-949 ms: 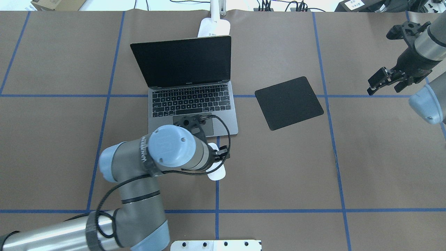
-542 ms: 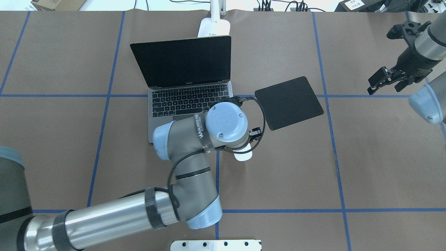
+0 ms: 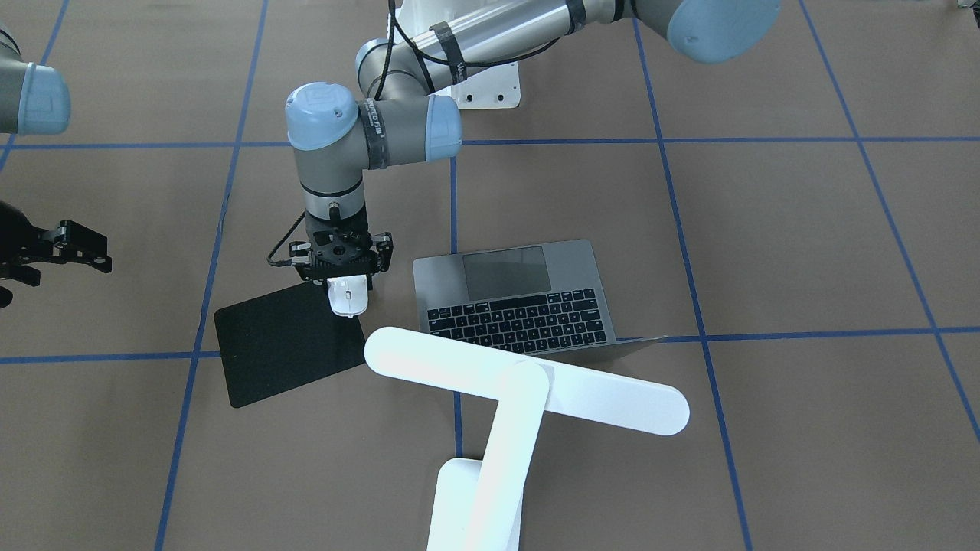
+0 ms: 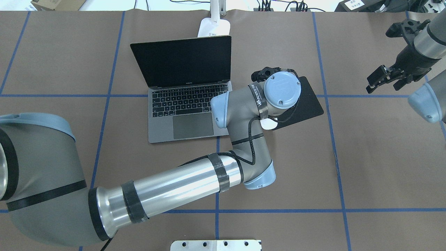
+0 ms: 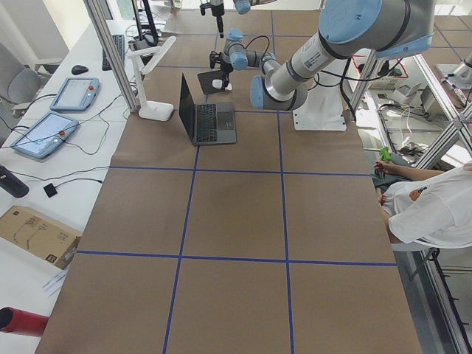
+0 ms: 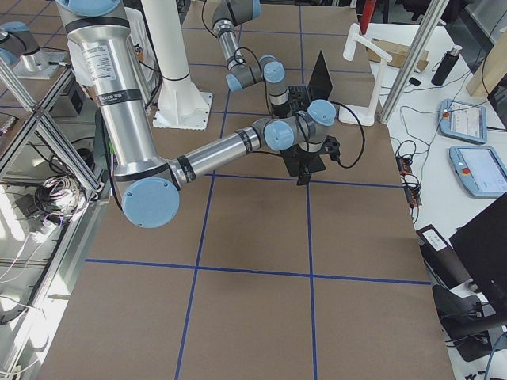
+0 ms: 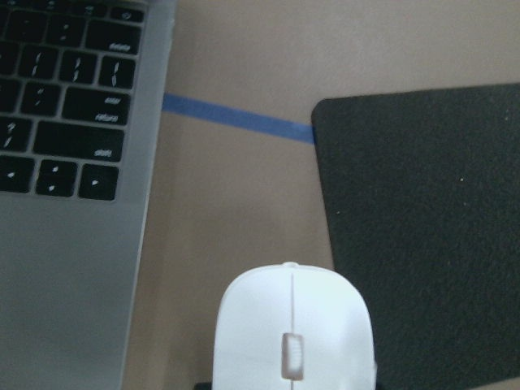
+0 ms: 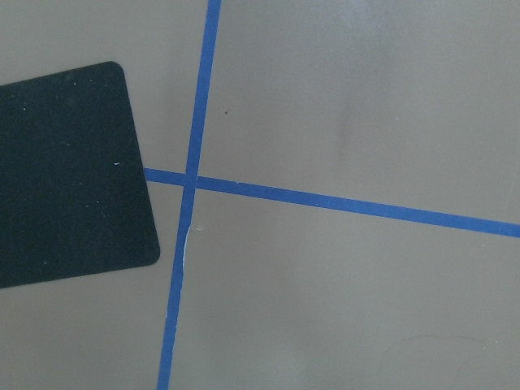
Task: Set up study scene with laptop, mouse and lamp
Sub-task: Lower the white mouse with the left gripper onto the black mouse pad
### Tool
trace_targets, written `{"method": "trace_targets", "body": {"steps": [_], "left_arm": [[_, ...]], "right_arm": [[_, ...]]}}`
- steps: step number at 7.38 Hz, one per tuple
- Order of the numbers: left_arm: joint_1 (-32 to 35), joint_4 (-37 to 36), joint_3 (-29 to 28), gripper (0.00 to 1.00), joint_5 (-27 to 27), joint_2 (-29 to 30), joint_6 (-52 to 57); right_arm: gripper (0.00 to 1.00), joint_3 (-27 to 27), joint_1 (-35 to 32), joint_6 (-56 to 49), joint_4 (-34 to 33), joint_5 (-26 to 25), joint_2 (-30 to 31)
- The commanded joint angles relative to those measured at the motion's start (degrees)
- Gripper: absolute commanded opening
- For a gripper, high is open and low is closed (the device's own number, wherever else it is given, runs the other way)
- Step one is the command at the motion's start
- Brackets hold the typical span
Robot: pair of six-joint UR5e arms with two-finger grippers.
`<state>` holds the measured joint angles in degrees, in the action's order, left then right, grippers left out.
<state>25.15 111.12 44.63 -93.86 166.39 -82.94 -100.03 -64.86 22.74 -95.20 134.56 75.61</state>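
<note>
The open dark-grey laptop (image 4: 184, 108) sits mid-table, also in the front view (image 3: 521, 298) and the left wrist view (image 7: 57, 162). The white lamp (image 3: 528, 383) stands behind it, its base showing from overhead (image 4: 214, 26). My left gripper (image 3: 342, 268) points down, shut on the white mouse (image 3: 347, 297). It holds the mouse over the near corner of a flat black pad (image 4: 310, 101), right of the laptop. The mouse also shows in the left wrist view (image 7: 292, 333) and partly from overhead (image 4: 268, 123). My right gripper (image 4: 381, 82) is open and empty at the far right.
The black pad also shows in the front view (image 3: 283, 352) and the right wrist view (image 8: 65, 179). A white bolted pedestal (image 4: 216, 245) stands at the table's near edge. Blue tape lines cross the brown table (image 4: 383, 157). A person sits at the table's side (image 5: 435, 210).
My left arm has carried the mouse right and away from the robot, from in front of the laptop to the black pad's near corner. The right arm has barely moved.
</note>
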Motion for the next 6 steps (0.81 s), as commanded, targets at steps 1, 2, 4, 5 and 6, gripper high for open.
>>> {"method": "trace_targets", "body": {"steps": [1,2,4,5,6], "left_arm": [[0.2,2.2,-7.9,0.56,1.2,4.7,1.3],[0.3,3.1,-9.7,0.57,1.7,5.7,1.8],[0.3,6.9,-13.1,0.59,2.0,7.0,1.1],[0.3,8.2,-13.7,0.61,2.0,7.0,-1.2],[0.3,8.4,-14.0,0.61,2.1,7.0,-2.1]], "right_arm": [[0.99,-0.2,-0.1,0.1,0.0,0.1,0.0],[0.99,-0.3,-0.1,0.1,0.0,0.1,0.0],[0.99,-0.3,-0.1,0.1,0.0,0.2,0.0],[0.99,-0.3,-0.1,0.1,0.0,0.3,0.0],[0.99,-0.3,-0.1,0.1,0.0,0.3,0.0]]}}
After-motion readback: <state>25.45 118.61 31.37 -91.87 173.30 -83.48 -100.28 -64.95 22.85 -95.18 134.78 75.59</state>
